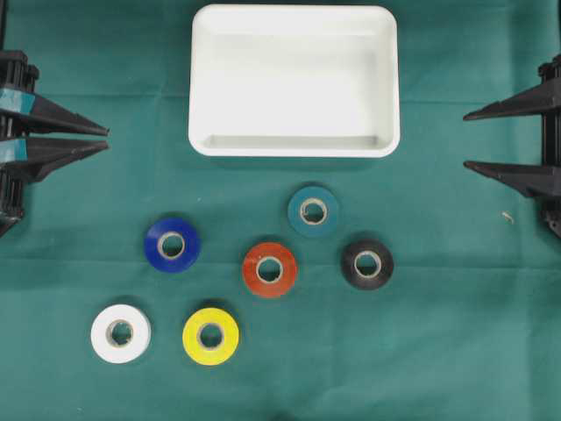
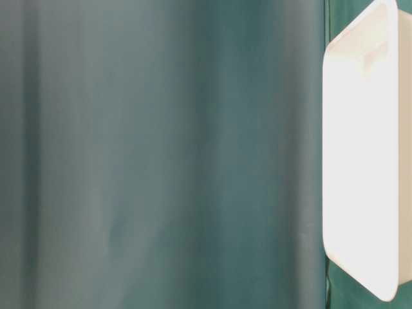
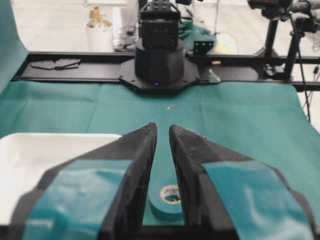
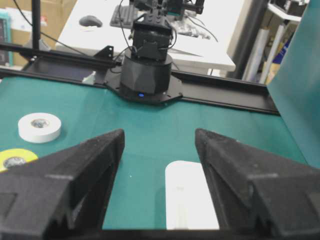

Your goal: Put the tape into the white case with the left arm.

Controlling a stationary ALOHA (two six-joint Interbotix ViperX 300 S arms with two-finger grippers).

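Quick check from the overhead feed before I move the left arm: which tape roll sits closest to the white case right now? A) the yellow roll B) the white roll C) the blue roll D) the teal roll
D. The teal roll lies just below the white case, nearer its rim than any other roll; the white roll and yellow roll lie farthest from it.

Overhead view looks straight down on the green cloth-covered surface (image 1: 438,351). Table-level view sits close against a blurred green drape, catching the shallow white rectangular plastic tray (image 2: 360,161) at right. Each wrist view looks level past its own jaws toward the opposite arm's base. All four views include the tray.
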